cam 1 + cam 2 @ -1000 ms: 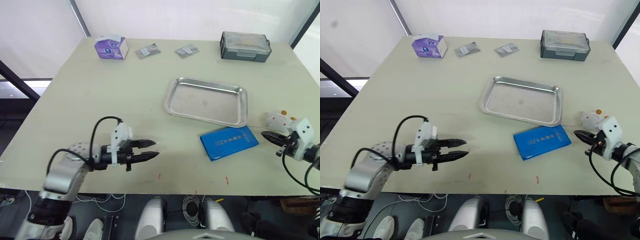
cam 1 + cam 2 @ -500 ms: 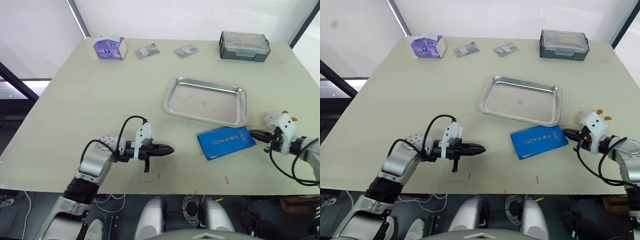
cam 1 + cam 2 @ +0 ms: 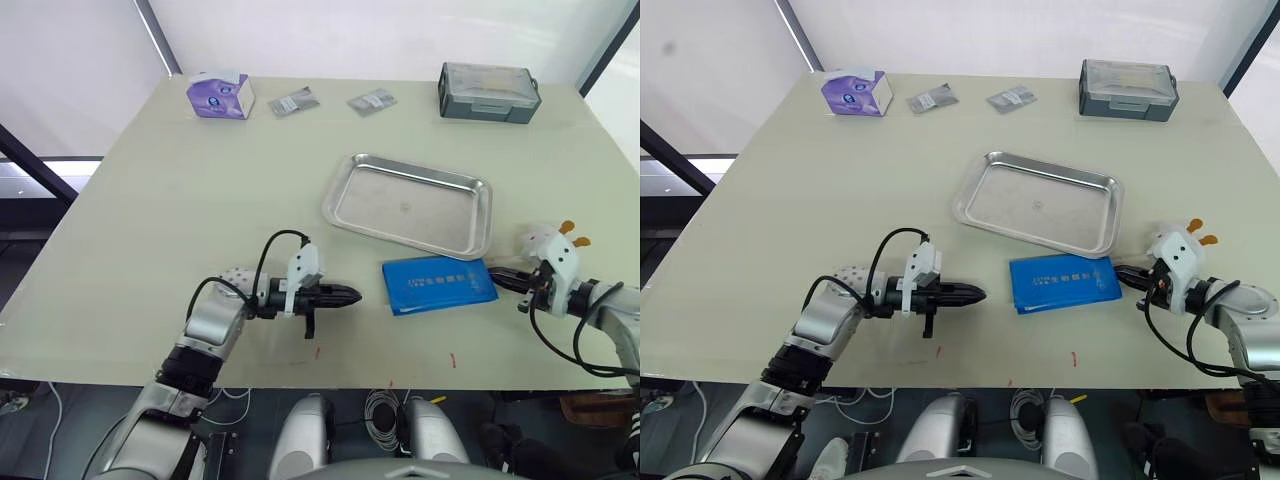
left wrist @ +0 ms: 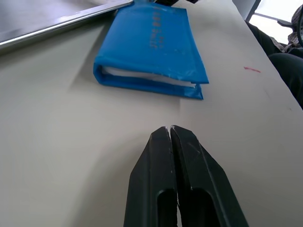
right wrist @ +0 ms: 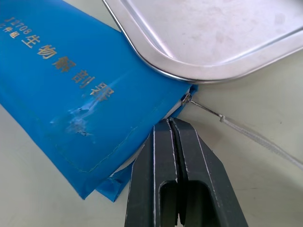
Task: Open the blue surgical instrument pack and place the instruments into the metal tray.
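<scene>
The blue surgical instrument pack lies closed and flat on the table, just in front of the metal tray, which holds nothing. The instruments are hidden inside it. My left gripper is shut and empty, low over the table, pointing at the pack's folded left edge a short way off. My right gripper is shut too, its tips against the pack's right edge beside a thin silver zipper pull. The tray's rim overlaps the pack's far corner.
A grey lidded box stands at the back right. A purple tissue box and two small packets lie along the back. Small red marks dot the table's front edge.
My left gripper has shut and reached right toward the pack. My right gripper has moved left to the pack's right edge, and the pack has slid slightly left and turned more level.
</scene>
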Robot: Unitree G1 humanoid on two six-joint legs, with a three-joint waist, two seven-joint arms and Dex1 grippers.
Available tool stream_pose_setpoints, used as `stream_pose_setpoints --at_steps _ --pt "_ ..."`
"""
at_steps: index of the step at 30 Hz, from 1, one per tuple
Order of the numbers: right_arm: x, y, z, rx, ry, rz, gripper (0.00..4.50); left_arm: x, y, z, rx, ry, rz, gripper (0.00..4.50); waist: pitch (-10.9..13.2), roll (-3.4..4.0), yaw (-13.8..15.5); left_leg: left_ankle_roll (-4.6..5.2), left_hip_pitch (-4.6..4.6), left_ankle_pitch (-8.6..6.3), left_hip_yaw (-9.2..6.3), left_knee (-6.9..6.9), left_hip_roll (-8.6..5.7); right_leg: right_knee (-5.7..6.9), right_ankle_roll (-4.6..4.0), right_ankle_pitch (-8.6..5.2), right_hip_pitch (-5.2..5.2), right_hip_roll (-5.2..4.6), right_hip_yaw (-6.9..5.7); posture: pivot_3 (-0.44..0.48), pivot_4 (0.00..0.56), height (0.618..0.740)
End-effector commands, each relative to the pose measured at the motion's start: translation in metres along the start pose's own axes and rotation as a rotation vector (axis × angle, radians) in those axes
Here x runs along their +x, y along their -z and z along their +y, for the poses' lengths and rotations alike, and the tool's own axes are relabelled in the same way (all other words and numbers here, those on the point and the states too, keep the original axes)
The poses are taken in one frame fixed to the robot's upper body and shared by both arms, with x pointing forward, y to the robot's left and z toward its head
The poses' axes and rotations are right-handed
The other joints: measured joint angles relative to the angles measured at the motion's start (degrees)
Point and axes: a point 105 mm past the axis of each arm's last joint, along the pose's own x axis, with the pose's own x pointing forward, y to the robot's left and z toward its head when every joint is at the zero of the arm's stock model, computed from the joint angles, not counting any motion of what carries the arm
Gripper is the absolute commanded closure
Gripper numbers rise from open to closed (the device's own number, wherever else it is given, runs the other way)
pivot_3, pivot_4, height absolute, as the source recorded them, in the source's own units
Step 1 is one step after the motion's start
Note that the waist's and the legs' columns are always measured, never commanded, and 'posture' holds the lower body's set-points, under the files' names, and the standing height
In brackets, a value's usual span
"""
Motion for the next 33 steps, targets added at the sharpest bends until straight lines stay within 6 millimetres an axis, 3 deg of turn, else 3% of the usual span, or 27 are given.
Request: stream_pose_setpoints --at_steps 1,20,33 --pt "0.002 -0.006 0.003 0.004 -0.031 -0.044 4.50 0.003 -0.007 0.006 0.043 -0.011 -0.010 4.37 0.00 0.00 -0.02 0.00 0.00 0.00 0.00 0.01 0.00 0.00 0.00 0.00 0.00 0.00 0.00 0.000 0.150 0.727" --pt "0.009 -0.006 0.038 0.035 -0.148 -0.074 4.50 0.028 -0.021 0.012 0.058 0.006 -0.064 4.37 0.00 0.00 0.00 0.01 -0.02 -0.01 -0.06 0.05 0.00 0.01 0.00 0.00 0.00 0.01 -0.03 0.000 0.150 0.727" --pt "0.005 0.000 0.065 0.073 -0.225 -0.071 4.50 0.022 -0.011 -0.009 0.029 0.093 -0.022 4.37 0.00 0.00 0.03 0.02 -0.03 -0.01 -0.10 0.06 0.00 0.01 0.00 0.00 0.01 0.01 -0.04 0.000 0.150 0.727"
